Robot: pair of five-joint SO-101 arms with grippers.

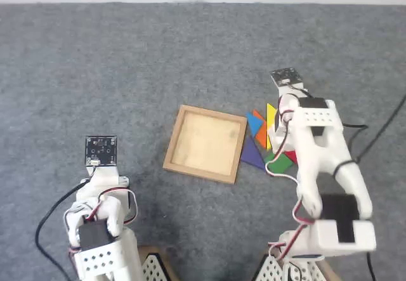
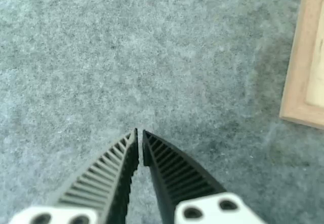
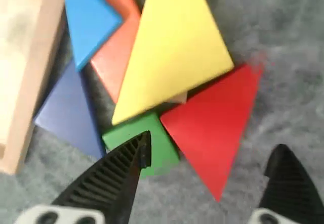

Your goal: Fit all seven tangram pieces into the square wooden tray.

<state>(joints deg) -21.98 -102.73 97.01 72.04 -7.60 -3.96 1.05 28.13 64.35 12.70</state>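
Right claw [image 3: 212, 150]: jaws wide, holding nothing. It hangs directly over the heap of pieces. One fingertip [image 3: 143, 144] is above the green piece [image 3: 152, 155], the other is off past the red triangle [image 3: 217, 123]. The red triangle sits between the tips, so I judge this spread is set to straddle it.

Outward from there: the yellow triangle [image 3: 172, 52] lies on top, overlapping the orange piece [image 3: 119, 57]. A pale corner shows under its edge; I cannot tell what it is. Blue triangle [image 3: 91, 19] on the far side of the heap. Indigo triangle [image 3: 68, 107] just beside the rim of the square wooden tray [image 1: 206, 143].

I count six colours in the heap, which lies just right of the tray. No piece is in the tray, so I judge the task barely begun. The pieces are stacked, so lifting a lower one risks dragging its neighbours.

Left claw [image 2: 140, 133]: jaws together, nothing between them. It is parked over the bare grey mat [image 2: 152, 57], near-left and well apart from the heap, presumably to keep out of the working arm's way.
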